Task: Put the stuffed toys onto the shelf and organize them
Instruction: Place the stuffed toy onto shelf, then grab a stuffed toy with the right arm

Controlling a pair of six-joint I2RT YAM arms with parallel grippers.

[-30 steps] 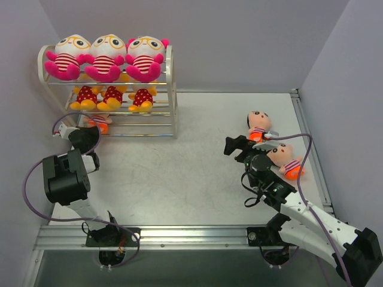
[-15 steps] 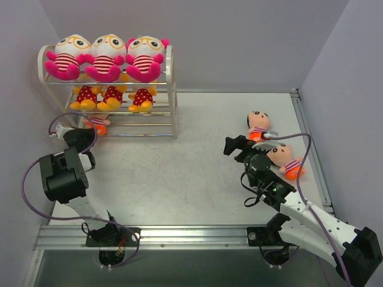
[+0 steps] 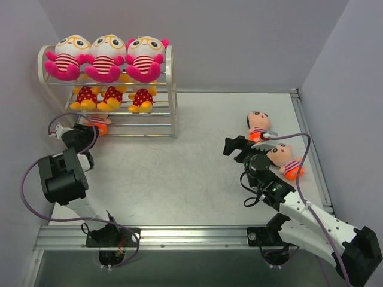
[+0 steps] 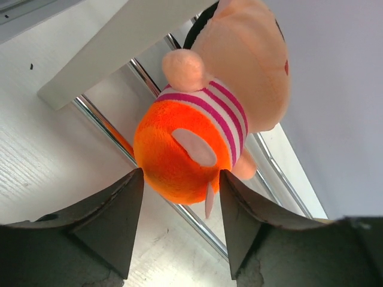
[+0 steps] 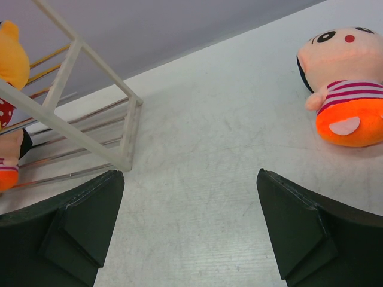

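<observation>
The shelf (image 3: pixel 173 89) stands at the back left. Three pink toys (image 3: pixel 106 57) fill its top tier and three yellow-orange toys (image 3: pixel 112 95) its middle tier. A peach-faced toy (image 3: pixel 97 124) lies on the bottom tier's left end. In the left wrist view that toy (image 4: pixel 191 143) rests on the rods (image 4: pixel 108 128), its orange bottom between the tips of my open left gripper (image 4: pixel 181 179). Two more peach-faced toys (image 3: pixel 258 125) (image 3: pixel 286 160) lie on the table at the right. My right gripper (image 3: pixel 230 145) hovers left of them, open and holding nothing (image 5: pixel 190 185).
Grey walls close in behind the shelf and along both sides. A metal rail (image 3: pixel 311 149) runs along the table's right edge. The shelf's front corner post (image 5: pixel 128 137) shows ahead of the right gripper, and a toy (image 5: pixel 344 78) lies to its right.
My left gripper's jaws have parted from shut to open around the peach-faced toy on the bottom tier. The right arm has barely moved.
</observation>
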